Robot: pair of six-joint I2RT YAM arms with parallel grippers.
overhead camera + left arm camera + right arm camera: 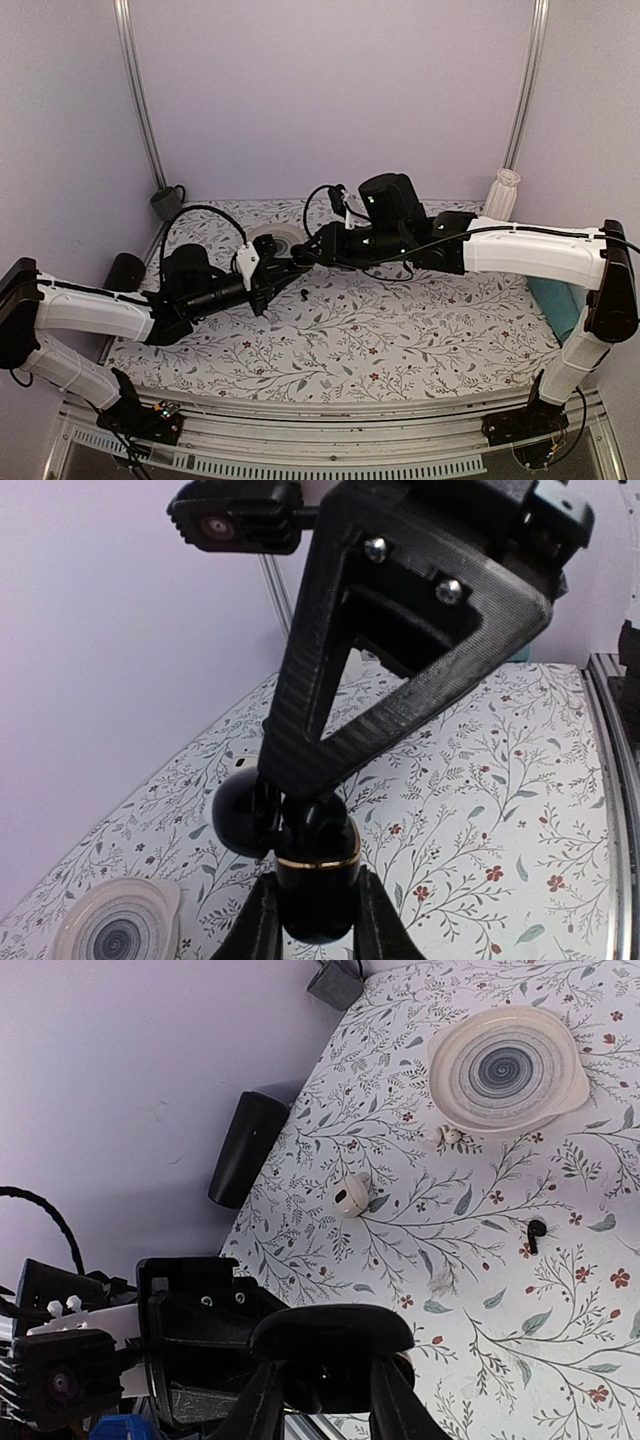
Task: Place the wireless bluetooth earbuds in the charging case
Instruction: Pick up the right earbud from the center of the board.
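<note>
Holding the charging case between two arms over a flowered desk

Two robot arms reach in from either side and meet near the middle of a desk point(400, 340) covered with a pale cloth printed with small leaves and red flowers.

The left tool point(318, 925) is closed on the charging case point(318, 880), one finger pressing on each side. The case is small, black, glossy and rounded, with a thin gold band around it. A rounded black part sticks out from its upper left and looks like the lid swung open. In the overhead view the left tool point(272, 283) points toward the middle of the desk.

The right tool point(305, 258) comes in from the opposite side, and its tip sits right at the top of the case. In its own camera, the right tool point(325, 1410) has its fingers a narrow gap apart, with a dark rounded shape just ahead of them. Whether they are pressing on anything cannot be told.

One black earbud point(537, 1232) lies alone on the desk, near where the two tools meet and apart from the case; from above it shows as a dark speck point(303, 296).

Farther back sits a white plate point(510, 1070) with a grey spiral in its centre. A white oval case point(350, 1196) lies between the plate and a black cylinder point(245, 1148) at the desk's left edge, against the wall.
</note>
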